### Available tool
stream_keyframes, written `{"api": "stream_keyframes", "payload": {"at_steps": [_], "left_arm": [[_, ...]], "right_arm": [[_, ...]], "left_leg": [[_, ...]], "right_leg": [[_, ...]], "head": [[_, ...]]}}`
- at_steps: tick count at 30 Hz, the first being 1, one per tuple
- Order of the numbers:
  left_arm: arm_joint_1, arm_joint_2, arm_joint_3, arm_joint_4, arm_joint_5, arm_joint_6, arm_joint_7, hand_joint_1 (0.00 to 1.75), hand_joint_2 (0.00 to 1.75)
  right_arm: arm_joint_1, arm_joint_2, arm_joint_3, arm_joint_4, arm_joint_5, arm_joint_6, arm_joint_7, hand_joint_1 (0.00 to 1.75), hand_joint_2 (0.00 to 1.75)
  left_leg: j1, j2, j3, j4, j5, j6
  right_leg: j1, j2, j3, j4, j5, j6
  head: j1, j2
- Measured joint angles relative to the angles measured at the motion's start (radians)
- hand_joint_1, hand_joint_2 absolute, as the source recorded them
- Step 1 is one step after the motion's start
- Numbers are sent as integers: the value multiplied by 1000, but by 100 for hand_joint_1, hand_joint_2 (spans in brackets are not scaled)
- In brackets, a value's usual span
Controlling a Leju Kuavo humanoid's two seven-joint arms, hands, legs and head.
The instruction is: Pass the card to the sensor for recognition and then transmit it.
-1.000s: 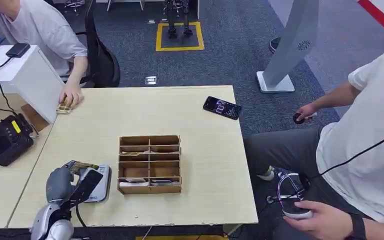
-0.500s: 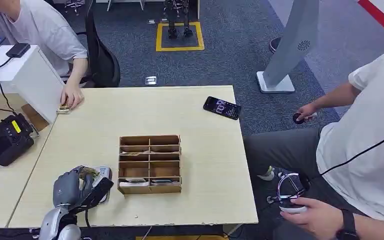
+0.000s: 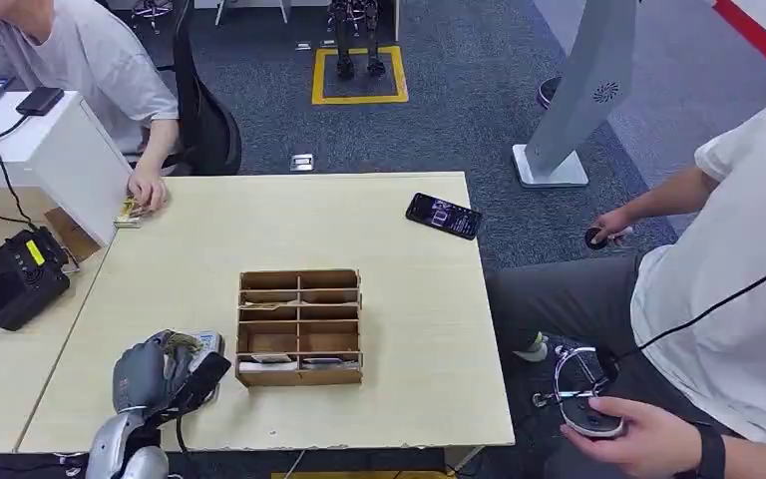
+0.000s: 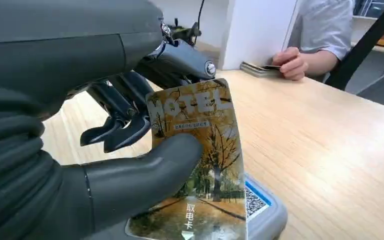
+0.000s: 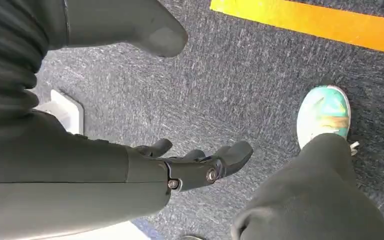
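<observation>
1. Your left robot hand (image 4: 130, 165) pinches the card (image 4: 205, 165) over the grey sensor (image 4: 270, 220), at 7 o'clock on the surface (image 3: 409, 329).
2. Your right robot hand (image 5: 200, 162) hangs released, fingers apart.
3. The wooden organizer (image 3: 299, 327) holds cards in its lower compartments.

The robot's left hand (image 3: 155, 374) is matt grey with a ribbed cover, thick thumb, darker fingers (image 4: 115, 137) with small silver screws, on a silver forearm (image 3: 120, 454).
</observation>
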Motion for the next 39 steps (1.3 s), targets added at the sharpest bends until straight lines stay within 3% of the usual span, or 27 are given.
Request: {"api": "stream_keyframes", "payload": {"at_steps": [11, 22, 27, 39], "left_arm": [[-20, -9, 66, -58, 521, -106, -220, 175, 175], [-90, 25, 120, -162, 751, -137, -262, 175, 175], [-117, 36, 133, -183, 709, -71, -299, 175, 175], [-220, 78, 132, -119, 349, 194, -364, 175, 175]], "right_arm": [[0, 3, -29, 0, 33, -7, -11, 0, 175], [-5, 5, -46, 0, 61, -7, -15, 0, 175], [-8, 7, -47, 0, 74, -6, -15, 0, 175], [-29, 8, -41, 0, 126, 17, -21, 0, 175]], "left_leg": [[0, 0, -1, 0, 0, 0], [0, 0, -2, 0, 0, 0], [0, 0, -2, 0, 0, 0], [0, 0, -2, 0, 0, 0]], "right_leg": [[0, 0, -1, 0, 0, 0], [0, 0, -2, 0, 0, 0], [0, 0, -3, 0, 0, 0], [0, 1, -3, 0, 0, 0]], "head": [[0, 0], [0, 0], [0, 0], [0, 0]]}}
